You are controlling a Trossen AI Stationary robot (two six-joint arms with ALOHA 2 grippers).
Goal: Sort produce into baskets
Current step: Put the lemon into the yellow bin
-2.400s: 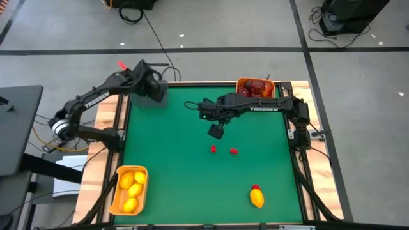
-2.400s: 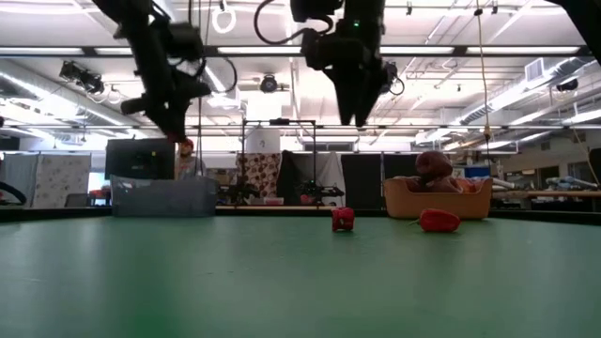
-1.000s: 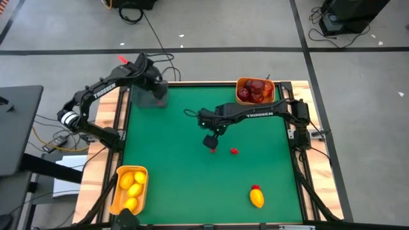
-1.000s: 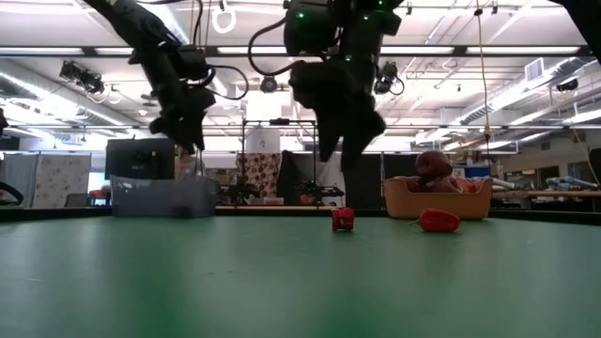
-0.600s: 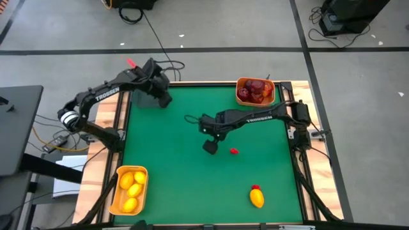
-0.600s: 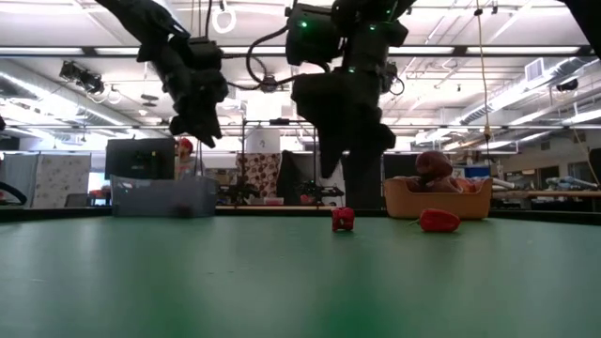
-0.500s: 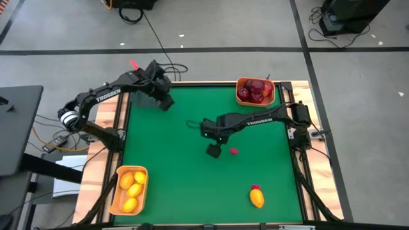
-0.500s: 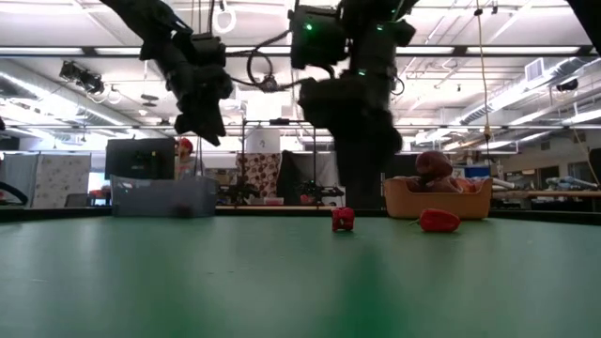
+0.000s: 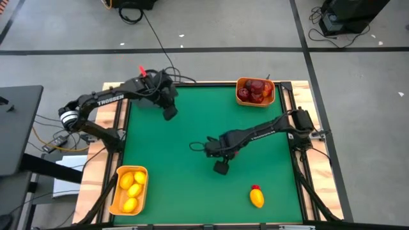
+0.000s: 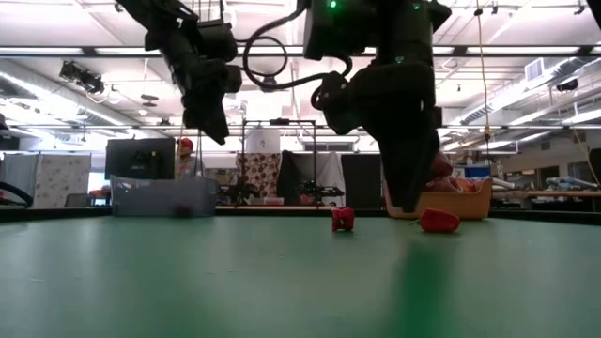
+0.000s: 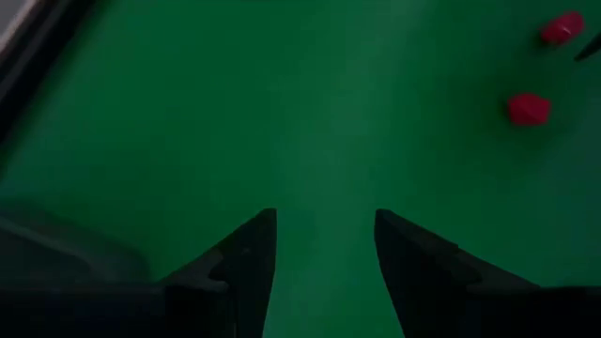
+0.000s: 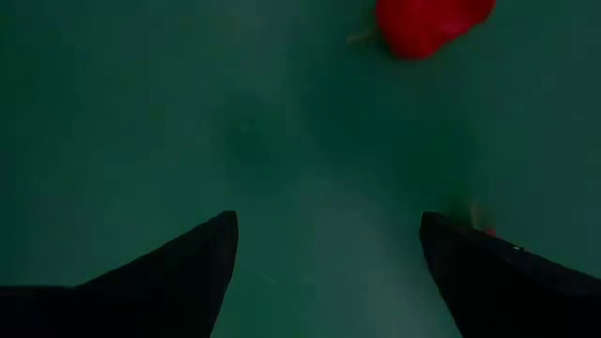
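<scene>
Right pincer [image 9: 221, 167] low over the middle of the green surface [image 9: 179, 185], fingers spread wide and empty; in its wrist view a small red piece [image 12: 430, 23] lies just ahead of the fingertips, outside the gap. Left pincer [image 9: 170, 114] raised near the far left corner, fingers partly apart, holding nothing. In the low view two small red pieces [image 10: 344, 220] [image 10: 439, 221] rest on the surface close to the right pincer. A yellow fruit [image 9: 256, 197] lies alone toward the near right. One orange bin [image 9: 119, 190] holds yellow fruits; the other orange bin [image 9: 239, 83] holds dark red ones. Risk: closing here would likely catch nothing, since the red piece sits beyond the fingers; a fingertip descending onto it could flick it away.
</scene>
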